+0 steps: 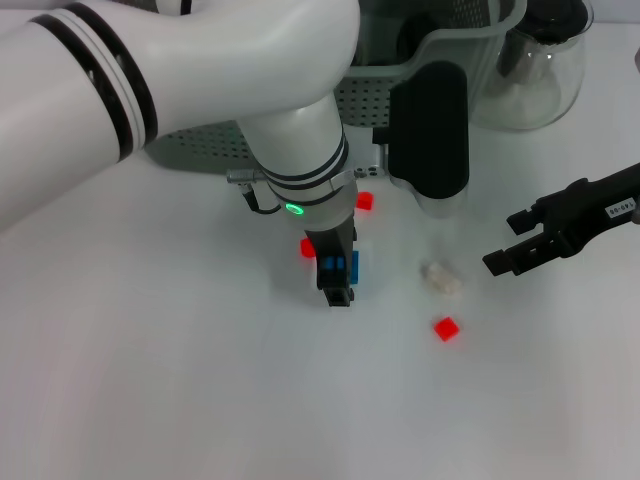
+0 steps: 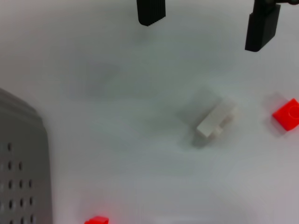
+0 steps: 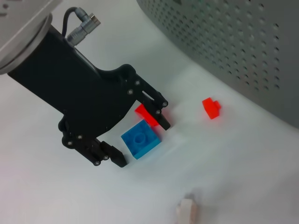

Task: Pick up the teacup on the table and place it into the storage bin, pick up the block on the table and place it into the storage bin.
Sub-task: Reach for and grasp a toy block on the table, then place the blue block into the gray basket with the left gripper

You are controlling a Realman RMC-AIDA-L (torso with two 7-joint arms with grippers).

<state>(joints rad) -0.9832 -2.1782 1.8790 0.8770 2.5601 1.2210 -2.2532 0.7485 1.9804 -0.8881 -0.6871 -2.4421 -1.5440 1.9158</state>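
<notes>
White bench point(image 1: 180, 400) carrying a blue block point(image 1: 343, 266), three small red blocks point(image 1: 446, 328) point(image 1: 365, 201) point(image 1: 307, 246), a whitish block point(image 1: 441, 279), a grey-green storage bin point(image 1: 380, 100) and a clear glass teapot point(image 1: 535, 70) at the far edge.

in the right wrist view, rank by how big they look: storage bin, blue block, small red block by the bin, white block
1. storage bin, by far
2. blue block
3. small red block and white block: look alike; the white one is cut off at the frame edge, so unranked

Three red blocks point(image 1: 446, 328), one blue block point(image 1: 341, 266), one white block point(image 1: 441, 279), one storage bin point(image 1: 400, 95), one glass teapot point(image 1: 535, 65), two grippers point(image 1: 340, 285).
</notes>
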